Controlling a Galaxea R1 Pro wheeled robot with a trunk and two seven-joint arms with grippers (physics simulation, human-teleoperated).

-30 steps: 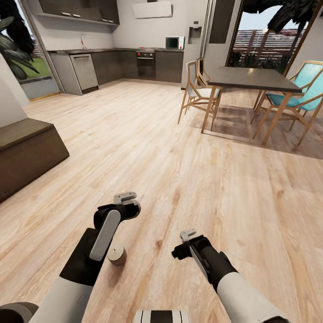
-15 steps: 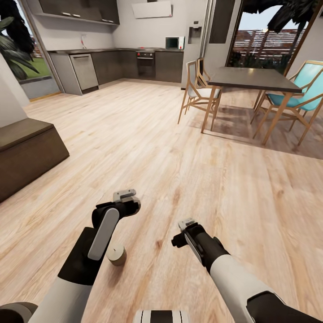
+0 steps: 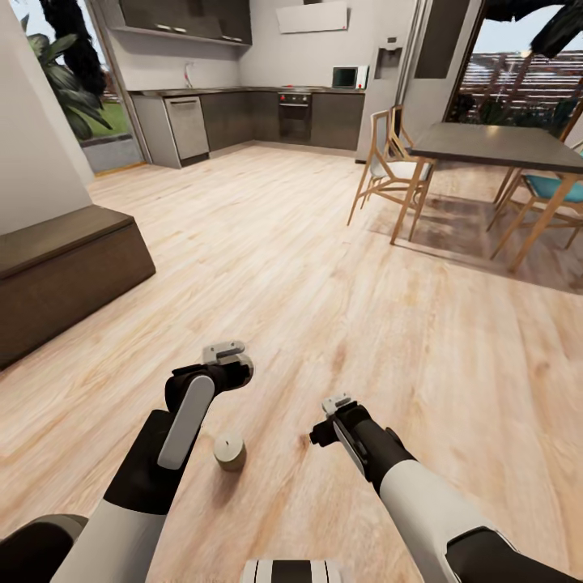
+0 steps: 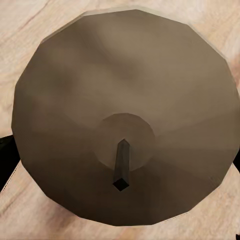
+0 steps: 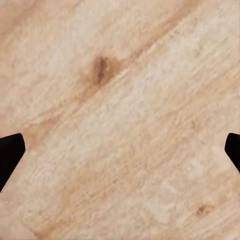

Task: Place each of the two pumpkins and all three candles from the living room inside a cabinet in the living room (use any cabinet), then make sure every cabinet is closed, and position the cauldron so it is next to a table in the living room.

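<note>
One candle (image 3: 230, 450) upright, wood floor (image 3: 324, 267)

Candle (image 3: 230, 450): beige-brown, dark wick. Floor (image 3: 324, 267): pale oak grain, brown knots. Cabinet (image 3: 65, 275): dark brown. Chair seat (image 3: 551, 186): seemingly teal.

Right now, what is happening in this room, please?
A two-armed robot stands on the wooden floor of an open kitchen and dining room. One candle stands upright on the floor between its arms. The left gripper holds another candle. The right gripper is open over bare floor, holding nothing.
</note>
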